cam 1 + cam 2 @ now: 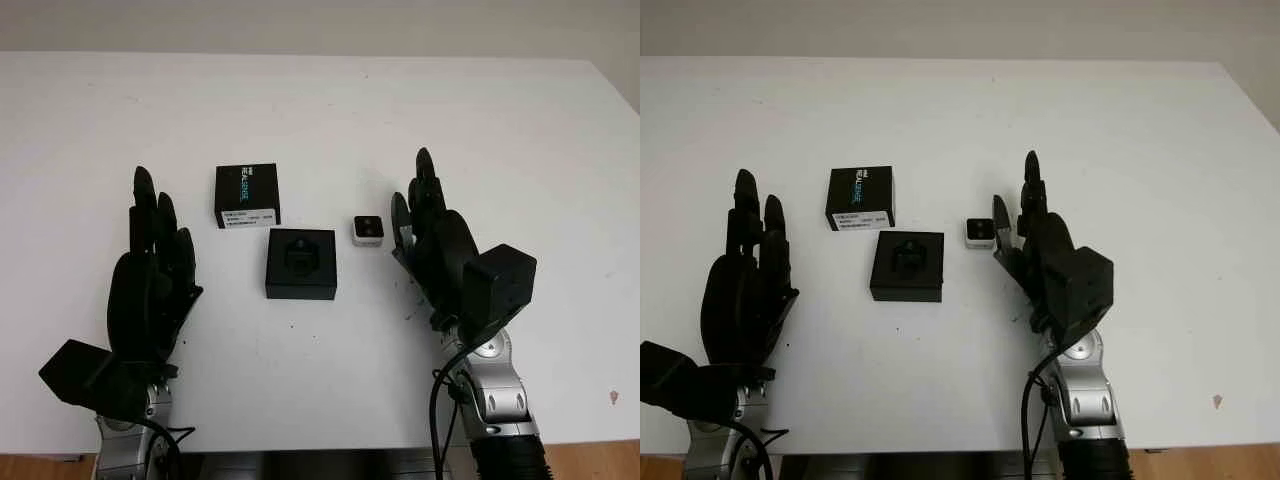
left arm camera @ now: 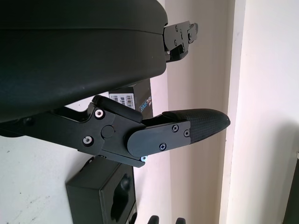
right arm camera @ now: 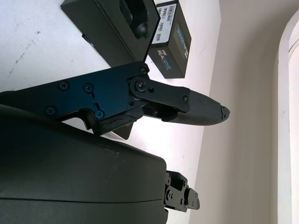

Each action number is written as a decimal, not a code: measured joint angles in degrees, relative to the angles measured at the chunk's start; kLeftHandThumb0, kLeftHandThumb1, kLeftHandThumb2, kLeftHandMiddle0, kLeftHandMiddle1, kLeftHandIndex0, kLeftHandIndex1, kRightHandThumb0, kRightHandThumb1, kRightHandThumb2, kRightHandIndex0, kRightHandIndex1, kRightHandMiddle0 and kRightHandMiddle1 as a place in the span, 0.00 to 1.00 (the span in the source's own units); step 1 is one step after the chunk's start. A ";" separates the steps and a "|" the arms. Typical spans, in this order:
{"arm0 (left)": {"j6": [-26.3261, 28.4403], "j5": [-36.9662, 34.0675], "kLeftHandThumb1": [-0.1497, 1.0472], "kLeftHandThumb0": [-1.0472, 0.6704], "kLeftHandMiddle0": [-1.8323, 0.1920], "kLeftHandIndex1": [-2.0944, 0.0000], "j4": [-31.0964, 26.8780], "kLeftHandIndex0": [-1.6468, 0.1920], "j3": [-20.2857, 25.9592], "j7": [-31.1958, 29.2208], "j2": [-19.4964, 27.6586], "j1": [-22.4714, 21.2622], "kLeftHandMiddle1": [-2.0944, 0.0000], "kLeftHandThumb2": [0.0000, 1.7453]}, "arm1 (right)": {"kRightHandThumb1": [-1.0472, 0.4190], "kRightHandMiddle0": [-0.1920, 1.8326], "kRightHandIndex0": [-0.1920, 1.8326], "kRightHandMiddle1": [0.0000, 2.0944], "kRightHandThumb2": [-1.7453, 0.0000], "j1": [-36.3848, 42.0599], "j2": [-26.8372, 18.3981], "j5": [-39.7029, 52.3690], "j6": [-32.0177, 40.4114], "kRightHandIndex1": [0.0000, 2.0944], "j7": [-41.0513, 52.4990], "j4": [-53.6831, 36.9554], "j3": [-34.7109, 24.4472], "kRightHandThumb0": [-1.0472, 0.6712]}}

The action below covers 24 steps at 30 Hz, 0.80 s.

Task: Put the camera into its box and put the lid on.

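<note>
Nothing is packed yet. Left hand (image 1: 150, 270) hovers open over the white bench (image 1: 320, 110), holding nothing. Next, the lid (image 1: 247, 195) lies labelled side up, just behind the open black box (image 1: 301, 264), whose moulded insert is empty. The small camera (image 1: 368, 230) sits on the bench beside the right hand (image 1: 435, 235), open too. Everything remains: grasp, seat, close.
</note>
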 measured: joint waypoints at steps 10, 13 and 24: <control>-0.02 0.02 1.00 0.21 1.00 0.99 0.01 1.00 -0.03 0.16 -0.29 0.02 0.97 0.34 | 0.00 0.04 0.03 0.04 0.76 -0.01 -0.08 -0.03 0.62 0.03 -0.05 0.00 -0.19 0.20; -0.04 0.02 1.00 0.21 1.00 1.00 0.01 1.00 -0.06 0.13 -0.32 0.03 0.98 0.34 | 0.03 0.11 0.10 0.06 0.89 -0.56 -0.55 -0.29 -1.53 0.06 -0.81 0.11 -1.21 0.23; -0.06 0.16 1.00 0.20 1.00 1.00 0.07 1.00 -0.77 0.71 -0.72 0.04 0.98 0.35 | 0.19 0.24 0.27 0.15 0.98 -13.34 -19.83 -14.42 -12.56 0.12 4.25 7.80 -0.74 0.26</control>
